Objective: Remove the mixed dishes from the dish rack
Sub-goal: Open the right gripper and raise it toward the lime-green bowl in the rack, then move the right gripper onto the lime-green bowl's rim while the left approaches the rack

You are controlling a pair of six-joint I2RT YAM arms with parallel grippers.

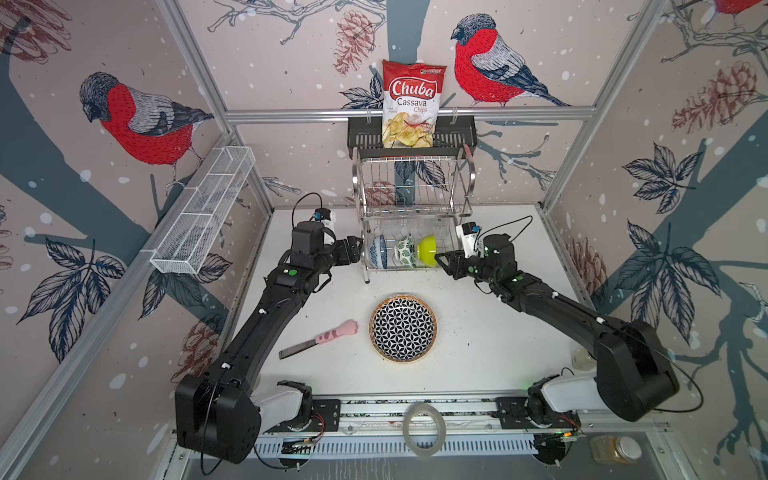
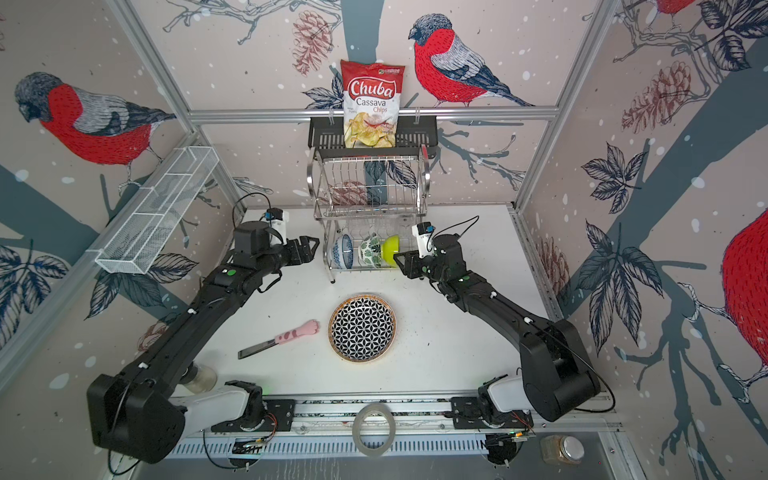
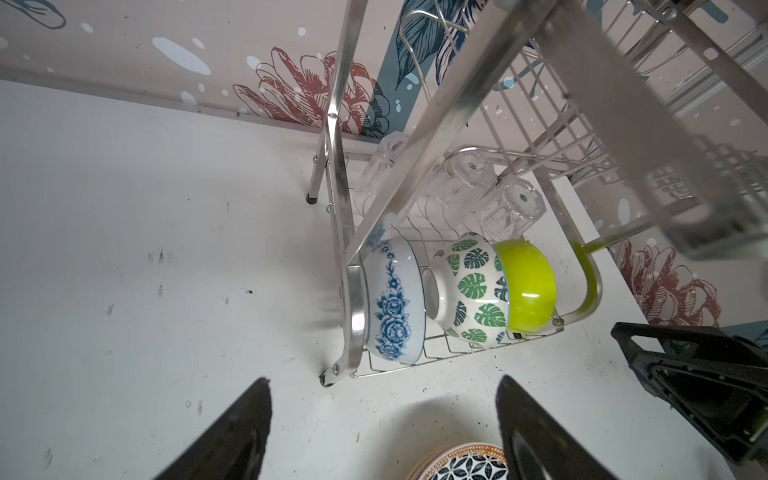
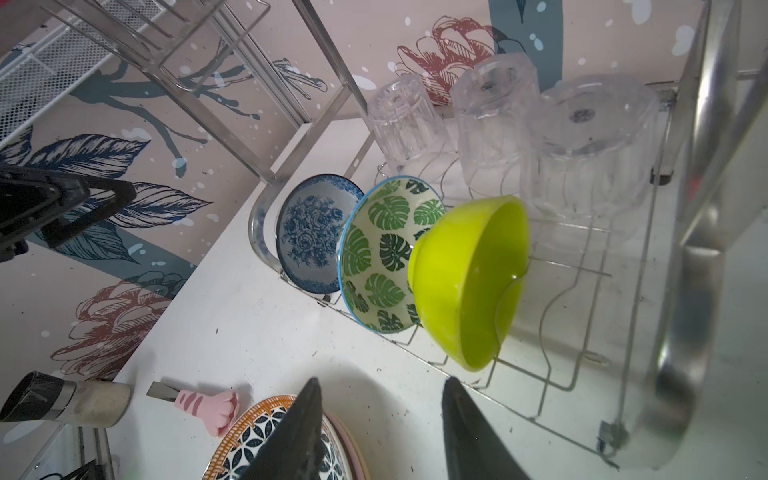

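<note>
We record two black arms, left arm point(image 1: 249, 328) and right arm point(image 1: 552, 303), each on a white base link point(image 1: 278, 401). Forearms bear green dots point(image 1: 293, 272). White clips point(image 1: 262, 311) stud the casings, and thin black cables point(image 1: 297, 203) loop at the wrists. On left gripper point(image 3: 383, 379) and right gripper point(image 4: 382, 379) we find black tapered fingers point(image 3: 232, 436).

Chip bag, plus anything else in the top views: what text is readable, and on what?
"Chuba": chip bag, on its red banner.
"Cassava": same bag, below that.
"Chips": same bag, lower again.
The bag's corner logo and small print: too small to read.
No other text is readable.
</note>
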